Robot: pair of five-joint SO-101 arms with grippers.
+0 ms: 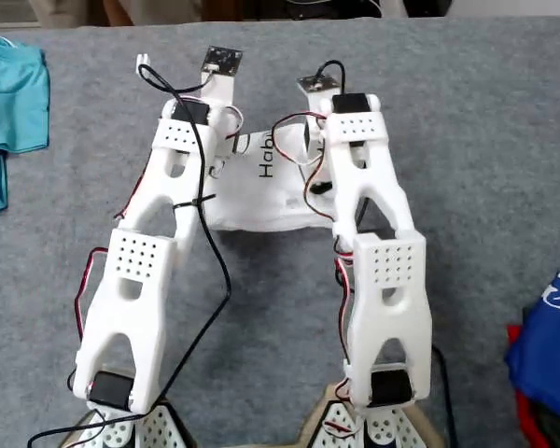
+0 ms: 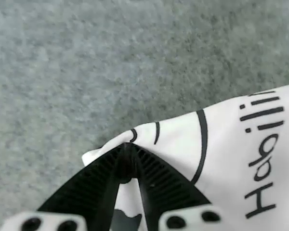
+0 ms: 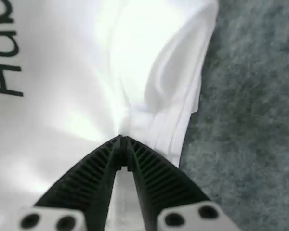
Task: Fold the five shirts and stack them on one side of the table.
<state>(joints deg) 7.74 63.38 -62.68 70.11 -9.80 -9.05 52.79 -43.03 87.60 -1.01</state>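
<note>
**Table** (image 1: 467,112): grey felt-like top that bears everything listed below.

**Left arm** (image 1: 145,252), **right arm** (image 1: 383,261): white, side by side, both stretched out over the middle of the table. One stands at each side of the same garment, probably so the cloth can be lifted or folded evenly.

**White shirt** (image 1: 271,201): the item in hand. It lies bunched at the table's centre between the two arms, dark lettering facing up, not yet folded flat.

**Teal shirt** (image 1: 9,93): at the far left edge, well apart, loosely laid; possibly the start of the stack.

**Blue shirt** (image 1: 551,336): at the right edge, lying over a **red cloth** (image 1: 527,401); both appear to await folding.

**Left gripper** (image 2: 127,149): clenched on the white shirt's edge, next to the printed line.

**Right gripper** (image 3: 121,139): clenched on gathered pleats at the shirt's opposite side, close to the grey table.
</note>
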